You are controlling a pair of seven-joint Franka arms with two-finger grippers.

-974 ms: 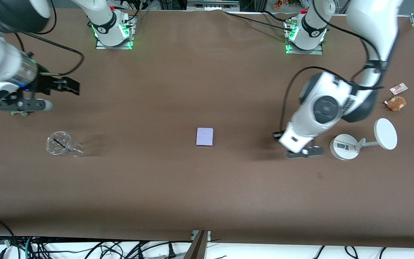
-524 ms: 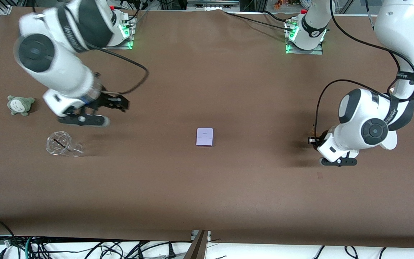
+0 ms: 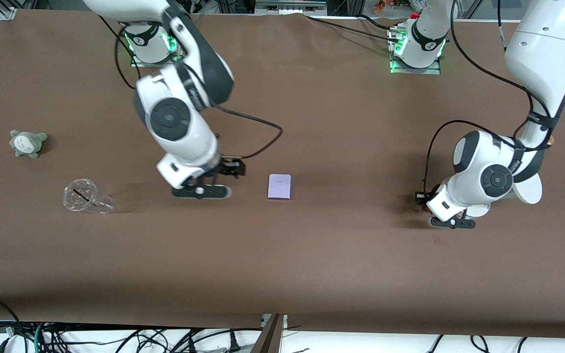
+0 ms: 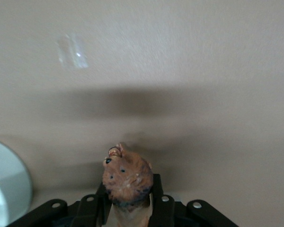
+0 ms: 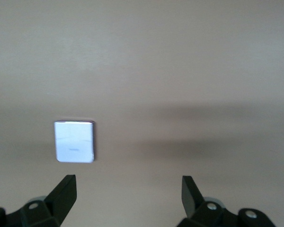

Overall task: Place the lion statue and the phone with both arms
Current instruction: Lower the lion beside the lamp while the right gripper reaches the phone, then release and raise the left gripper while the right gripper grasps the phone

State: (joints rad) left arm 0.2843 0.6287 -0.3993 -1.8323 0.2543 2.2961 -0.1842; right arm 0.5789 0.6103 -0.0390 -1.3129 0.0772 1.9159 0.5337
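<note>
Two grippers over a brown table: the right gripper (image 3: 233,169), fingers spread wide, hovers beside the flat phone (image 3: 279,186); the left gripper (image 4: 128,201) pinches the lion statue (image 4: 127,182) between its fingers (image 4: 157,198).

No legible text, brand, number or sign is being shown anywhere. A faint dark mark is being displayed on the face of the phone (image 3: 279,186), but it cannot be read in either the front view or the right wrist view (image 5: 74,141). Nothing readable is being carried on the lion statue (image 4: 127,182).
</note>
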